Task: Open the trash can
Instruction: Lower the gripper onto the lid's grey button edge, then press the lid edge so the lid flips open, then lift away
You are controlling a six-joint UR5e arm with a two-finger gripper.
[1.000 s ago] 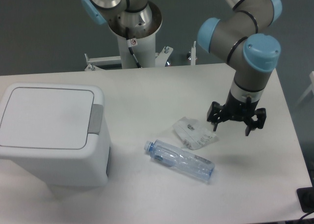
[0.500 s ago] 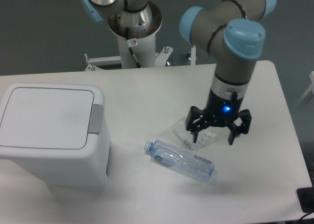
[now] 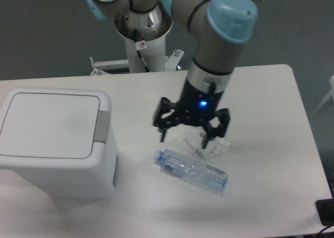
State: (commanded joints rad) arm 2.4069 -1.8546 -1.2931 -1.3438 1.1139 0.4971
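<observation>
One fixed camera looks down on me from high at the table's (image 3: 271, 196) near side, facing my base column (image 3: 143, 39) at the far edge. It stands back enough to take in nearly the whole tabletop.

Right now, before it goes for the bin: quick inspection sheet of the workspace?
Surface: white table, flat, no spills seen.
Job's things: trash can at the left edge, lid shut flat, grey push-button tab on its right side, untouched.
Clutter: clear plastic bottle lying on its side mid-table; crumpled white wrapper just behind it, partly under the gripper.
Grippers: gripper open, empty, above the wrapper, blue light on, well right of the trash can.
Cables: dark cable at the arm's pedestal.
Surroundings: grey floor; dark object at the lower right edge.
</observation>
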